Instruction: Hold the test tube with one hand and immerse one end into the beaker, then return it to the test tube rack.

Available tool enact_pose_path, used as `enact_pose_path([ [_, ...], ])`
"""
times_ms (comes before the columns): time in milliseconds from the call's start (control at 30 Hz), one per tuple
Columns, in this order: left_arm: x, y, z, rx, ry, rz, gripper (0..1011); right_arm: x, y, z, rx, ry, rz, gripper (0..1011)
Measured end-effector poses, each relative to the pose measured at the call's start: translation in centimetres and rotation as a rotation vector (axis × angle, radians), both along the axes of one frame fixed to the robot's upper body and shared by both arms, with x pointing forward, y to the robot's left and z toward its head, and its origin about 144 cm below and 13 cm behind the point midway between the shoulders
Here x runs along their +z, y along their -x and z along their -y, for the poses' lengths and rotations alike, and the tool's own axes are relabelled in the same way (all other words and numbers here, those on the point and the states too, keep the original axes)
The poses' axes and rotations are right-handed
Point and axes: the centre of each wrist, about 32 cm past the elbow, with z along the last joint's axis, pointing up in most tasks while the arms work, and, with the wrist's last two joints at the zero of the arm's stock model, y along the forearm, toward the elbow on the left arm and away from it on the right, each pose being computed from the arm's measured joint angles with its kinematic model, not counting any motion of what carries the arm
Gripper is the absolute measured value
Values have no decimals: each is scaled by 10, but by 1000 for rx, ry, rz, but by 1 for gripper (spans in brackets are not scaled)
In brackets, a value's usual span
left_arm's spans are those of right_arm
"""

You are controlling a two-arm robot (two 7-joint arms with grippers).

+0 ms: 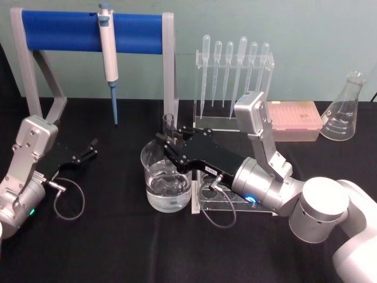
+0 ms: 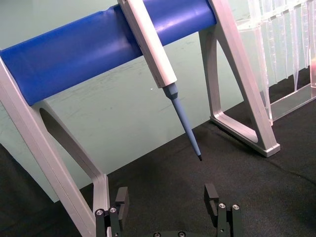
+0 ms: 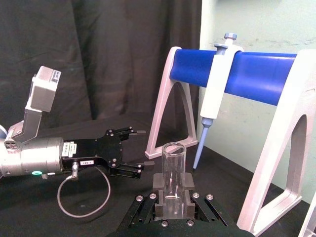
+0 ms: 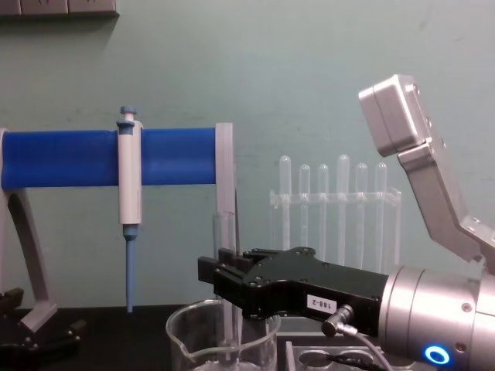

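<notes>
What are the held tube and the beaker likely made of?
The test tube, held by the right gripper and reaching into the beaker: clear, glossy, likely glass; background shows through. Beaker: same clear glassy look, liquid visible through its wall. Left gripper open, parked at left.

Head view: test tube (image 1: 169,124) mid-length was hidden behind right gripper (image 1: 167,140). Chest view: beaker (image 4: 188,344) base was cut off below.
</notes>
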Motion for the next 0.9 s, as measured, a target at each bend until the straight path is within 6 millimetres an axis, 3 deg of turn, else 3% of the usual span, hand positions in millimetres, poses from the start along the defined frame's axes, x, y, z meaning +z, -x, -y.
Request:
enact_pose_path([
  [900, 0, 0, 0, 0, 0, 0, 1000, 0, 0, 0, 0, 0, 0, 224],
])
